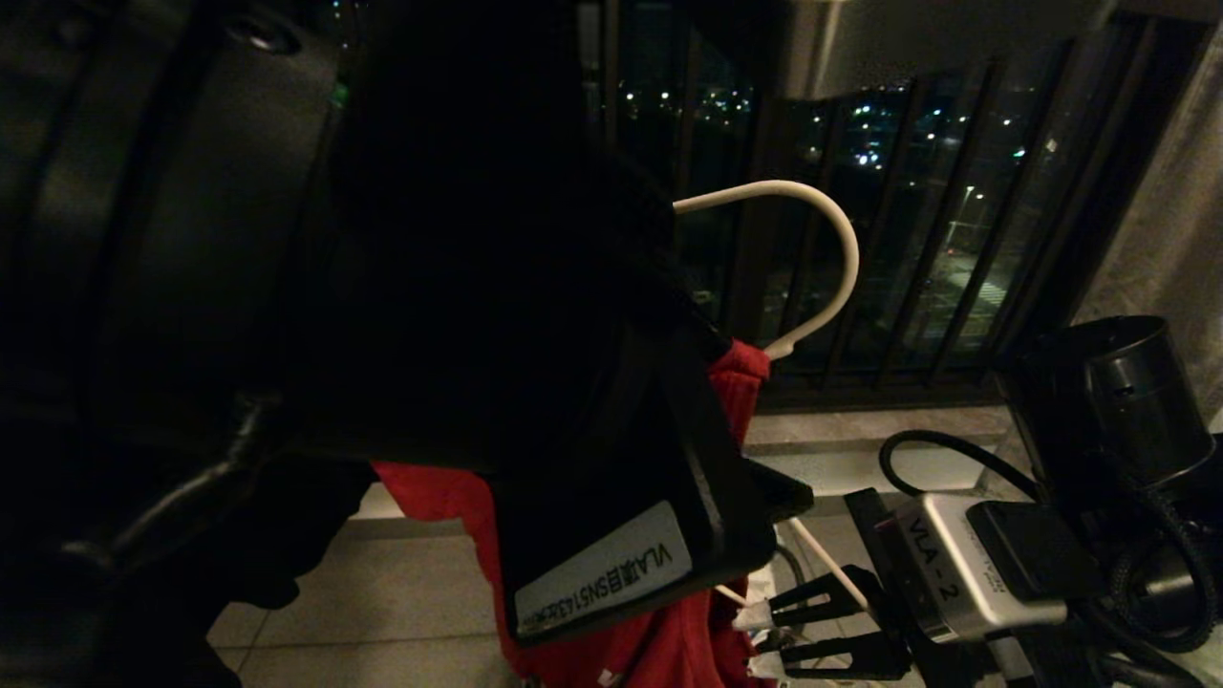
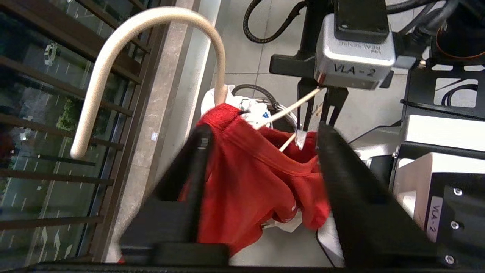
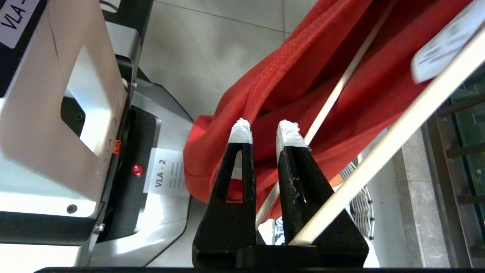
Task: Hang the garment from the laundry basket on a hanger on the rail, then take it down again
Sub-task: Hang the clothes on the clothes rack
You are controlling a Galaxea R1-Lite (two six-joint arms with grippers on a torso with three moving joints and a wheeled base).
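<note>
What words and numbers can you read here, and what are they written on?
"VLA - 2": on the silver camera box.
"VLA - 2": on a white sticker on the robot's body; the small print under it is too blurred.
"VLA": starts the grey label on the left arm's camera; the rest is unclear.
Garment tag: too blurred.

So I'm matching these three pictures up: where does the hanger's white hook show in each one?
Head view: the hook arches at centre, against the dark balcony bars.
Left wrist view: the hook curves across the upper left, above the red T-shirt.
Right wrist view: hook not in it; only the hanger's straight white wires.
Shared landmark: the red T-shirt.
</note>
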